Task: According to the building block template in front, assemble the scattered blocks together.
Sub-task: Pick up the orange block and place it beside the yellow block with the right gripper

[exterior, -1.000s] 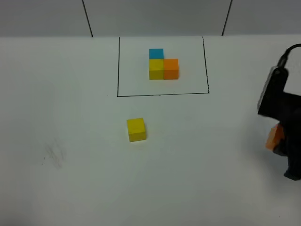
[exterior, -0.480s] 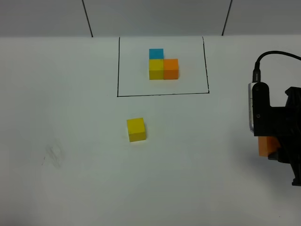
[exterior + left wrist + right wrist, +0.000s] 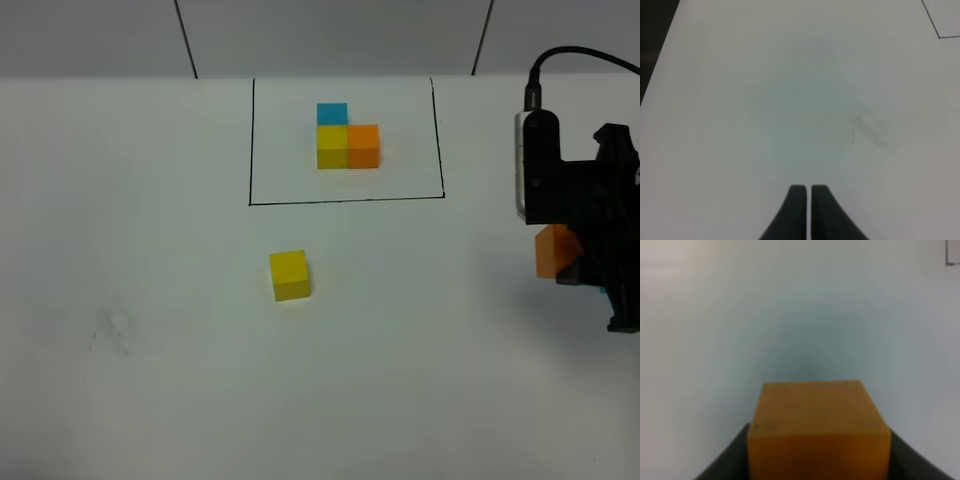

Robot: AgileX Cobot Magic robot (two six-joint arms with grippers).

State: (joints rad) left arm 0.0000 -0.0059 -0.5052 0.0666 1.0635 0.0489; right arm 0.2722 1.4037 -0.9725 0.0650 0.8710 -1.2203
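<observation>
- The left gripper (image 3: 809,210) hangs over bare white table (image 3: 740,100) with its two dark fingers pressed together and nothing between them. A faint grey smudge (image 3: 870,130) lies on the surface beyond them.
- In the high view the same smudge (image 3: 115,330) sits at about 8 o'clock from the loose yellow cube (image 3: 290,275), well apart from it.
- The loose yellow cube stands alone on the table, slightly turned. It is just outside the near edge of the black rectangle (image 3: 345,201).
- At 3 o'clock from that cube, far off near the table's right side, the right gripper (image 3: 818,462) is clamped on the loose orange cube (image 3: 553,250), one finger on each side face. The wrist view shows a soft shadow on the table beneath the cube.
- Farthest, at about 12 to 1 o'clock from the loose yellow cube, the building block template (image 3: 345,138) lies inside the rectangle. Its framed yellow cube (image 3: 332,146) touches the framed orange cube (image 3: 363,146) at 3 o'clock and the framed blue cube (image 3: 332,113) at 12 o'clock, forming an L.
</observation>
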